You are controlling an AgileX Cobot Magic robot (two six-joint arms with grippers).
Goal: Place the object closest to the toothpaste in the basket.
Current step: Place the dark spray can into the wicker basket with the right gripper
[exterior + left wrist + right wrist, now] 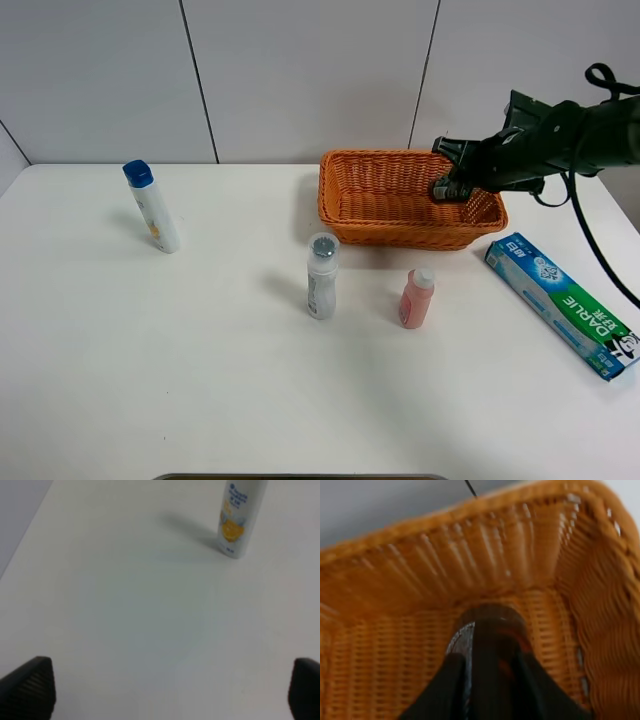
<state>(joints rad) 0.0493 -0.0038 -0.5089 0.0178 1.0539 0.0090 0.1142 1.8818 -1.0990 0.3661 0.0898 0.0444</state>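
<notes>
right gripper [452, 186] clamped on dark object [492, 630] | upper right of frame, object's long axis pointing down into basket [400, 225], right end | left gripper [172, 690] spread, far off | toothpaste [560, 300] lower right

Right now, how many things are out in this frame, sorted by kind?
Upright bottles: 3, namely blue-capped bottle, grey-capped bottle, pink bottle
Toothpaste box: 1
Basket: 1
Dark item held by the right gripper inside the basket: 1
Total: 6
</notes>
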